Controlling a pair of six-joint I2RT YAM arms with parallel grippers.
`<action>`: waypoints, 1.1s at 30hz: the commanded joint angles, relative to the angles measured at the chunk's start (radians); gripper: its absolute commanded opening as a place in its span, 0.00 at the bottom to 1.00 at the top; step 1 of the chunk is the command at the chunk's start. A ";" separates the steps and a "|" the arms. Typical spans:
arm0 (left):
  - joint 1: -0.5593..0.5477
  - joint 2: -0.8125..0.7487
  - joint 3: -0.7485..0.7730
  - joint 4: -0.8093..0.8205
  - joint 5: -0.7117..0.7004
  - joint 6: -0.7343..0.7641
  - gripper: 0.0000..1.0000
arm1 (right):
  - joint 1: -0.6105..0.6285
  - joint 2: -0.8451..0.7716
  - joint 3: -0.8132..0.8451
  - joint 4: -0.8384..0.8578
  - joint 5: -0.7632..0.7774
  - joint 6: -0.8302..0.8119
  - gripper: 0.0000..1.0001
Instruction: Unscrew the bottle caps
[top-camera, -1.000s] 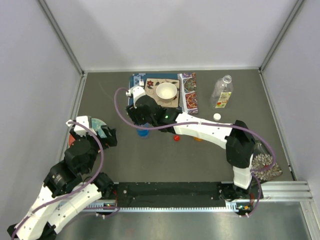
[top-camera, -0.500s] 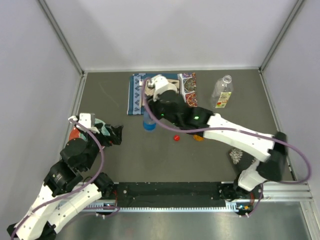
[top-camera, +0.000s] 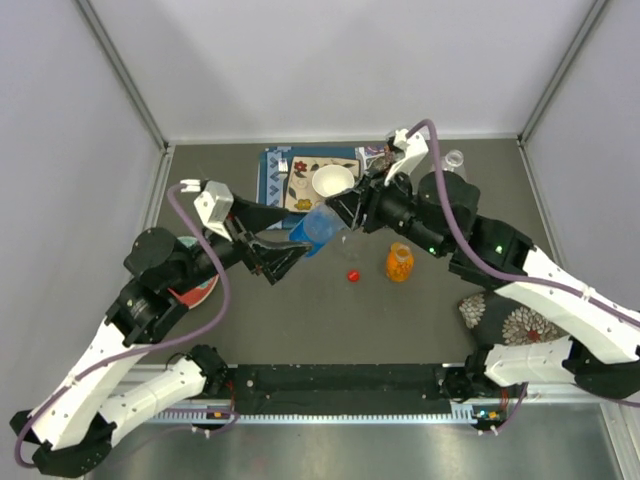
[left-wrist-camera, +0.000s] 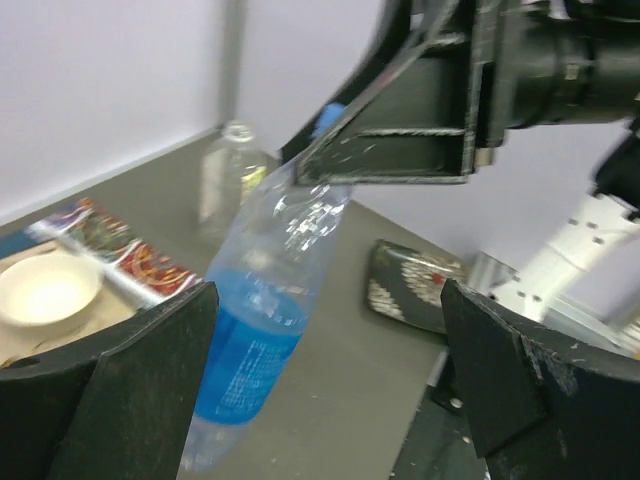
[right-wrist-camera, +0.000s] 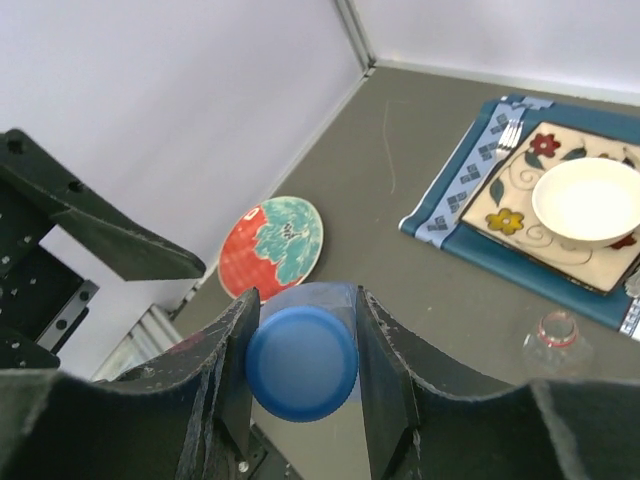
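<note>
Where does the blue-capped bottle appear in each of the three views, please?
Top external: the blue bottle is at the centre of the picture, tilted.
Left wrist: it is centre-left, hanging slantwise with the cap end up.
Right wrist: it is at bottom centre, seen end-on, so mostly its blue cap shows.
Shared landmark: the white bowl.

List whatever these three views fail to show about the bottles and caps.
- Top view: the right hand covers the blue cap; the left wrist view shows only a blurred sliver of it.
- Left wrist view: the print on the blue bottle is too blurred to read.
- Top view: the right arm hides most of the clear bottle.
- Top view: the left arm covers part of the plate.
</note>
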 joint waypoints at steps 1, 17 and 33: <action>0.006 0.102 0.105 0.067 0.293 0.037 0.99 | -0.020 -0.081 0.014 -0.043 -0.098 0.078 0.00; 0.006 0.179 0.026 0.123 0.415 0.047 0.99 | -0.046 -0.115 0.073 -0.028 -0.320 0.154 0.00; 0.005 0.222 -0.011 0.145 0.539 0.059 0.62 | -0.046 -0.083 0.061 0.023 -0.360 0.164 0.00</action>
